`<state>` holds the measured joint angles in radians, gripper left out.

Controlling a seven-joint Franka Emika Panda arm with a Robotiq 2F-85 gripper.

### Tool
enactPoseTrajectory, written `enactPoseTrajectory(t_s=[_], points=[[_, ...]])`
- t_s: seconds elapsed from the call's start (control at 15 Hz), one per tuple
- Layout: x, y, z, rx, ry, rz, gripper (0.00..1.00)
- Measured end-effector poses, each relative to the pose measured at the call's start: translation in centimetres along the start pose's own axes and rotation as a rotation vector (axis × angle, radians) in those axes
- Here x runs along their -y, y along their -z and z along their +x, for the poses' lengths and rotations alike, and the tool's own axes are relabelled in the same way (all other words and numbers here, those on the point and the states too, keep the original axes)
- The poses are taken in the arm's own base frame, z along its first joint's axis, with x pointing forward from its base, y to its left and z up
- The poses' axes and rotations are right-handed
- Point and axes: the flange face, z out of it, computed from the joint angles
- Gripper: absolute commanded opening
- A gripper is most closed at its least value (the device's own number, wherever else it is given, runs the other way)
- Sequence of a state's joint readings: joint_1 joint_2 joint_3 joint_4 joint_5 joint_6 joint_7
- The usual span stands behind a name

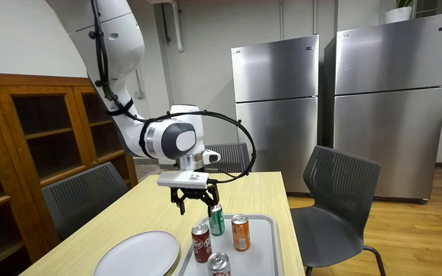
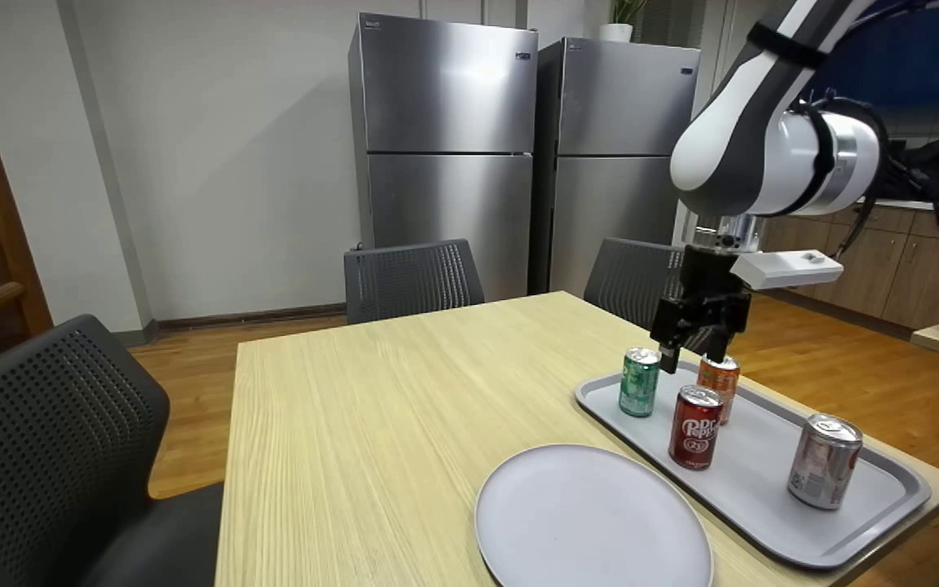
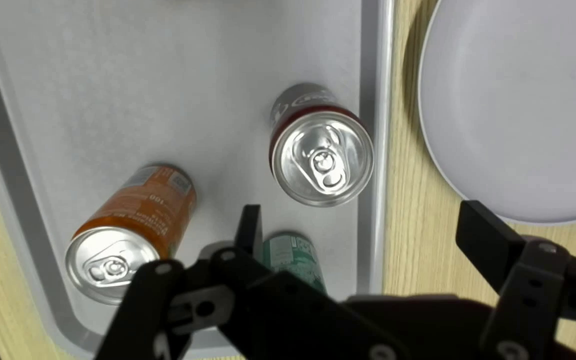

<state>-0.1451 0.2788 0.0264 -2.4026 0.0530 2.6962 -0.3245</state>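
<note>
One green cylindrical metal can (image 2: 639, 387) is standing on a grey rectangular plastic-looking tray (image 2: 751, 479). Nearby, a black two-fingered gripper (image 1: 196, 213) is hanging, empty jaws spread. Likely slick and dentable, the can is inviting mid-body gripping.

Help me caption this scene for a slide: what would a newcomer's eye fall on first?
The white robot arm would probably come first, its open gripper hanging empty over the table. Next come the Dr Pepper can, green can, orange can and silver can standing on the gray tray. Beyond the table stand two stainless-steel refrigerators.
</note>
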Motion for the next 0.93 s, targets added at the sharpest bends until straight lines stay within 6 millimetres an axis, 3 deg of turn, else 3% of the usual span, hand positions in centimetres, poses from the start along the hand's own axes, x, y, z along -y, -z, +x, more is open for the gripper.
enactPoseTrajectory(t_s=[0.27, 0.93], points=[[0.4, 2.4, -1.2, -0.028, 0.012, -0.010, 1.00], [3.0, 5.8, -7.2, -0.061, -0.021, 0.013, 1.00]])
